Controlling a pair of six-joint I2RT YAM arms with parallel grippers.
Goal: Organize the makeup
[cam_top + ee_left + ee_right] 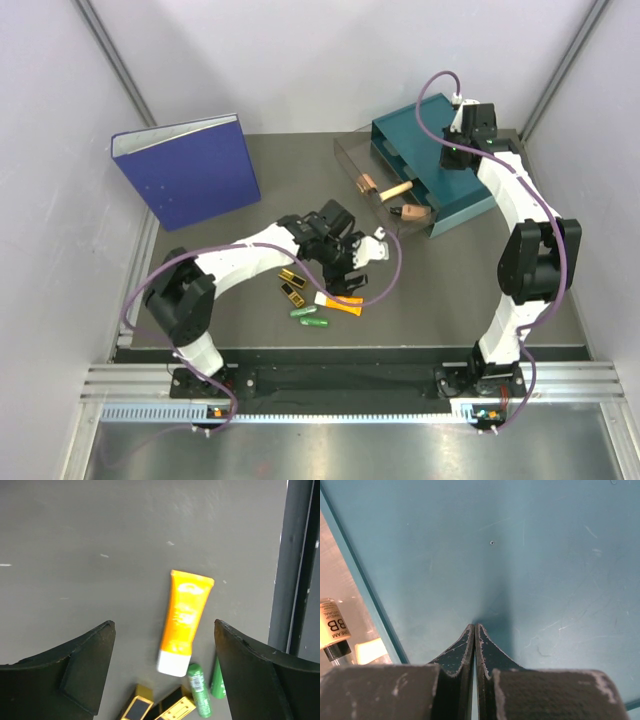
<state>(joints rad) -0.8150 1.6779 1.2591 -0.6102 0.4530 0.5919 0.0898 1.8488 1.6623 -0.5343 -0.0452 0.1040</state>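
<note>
The yellow-orange tube (183, 618) with a white cap lies on the dark table between the open jaws of my left gripper (164, 627), which hovers above it; it also shows in the top view (343, 300). Two green capsules (199, 689) and two gold-and-black cases (175, 707) lie beside its cap. In the top view the cases (293, 287) and capsules (310, 317) lie below my left gripper (352, 262). Two beige dark-capped bottles (400, 190) lie in the clear drawer (352, 157). My right gripper (475, 628) is shut, empty, on top of the teal drawer box (530, 555).
A large blue binder (188, 170) stands at the back left. The teal drawer box (440, 185) stands at the back right with its clear drawer pulled out toward the middle. A dark rail (295, 565) runs along the table's near edge.
</note>
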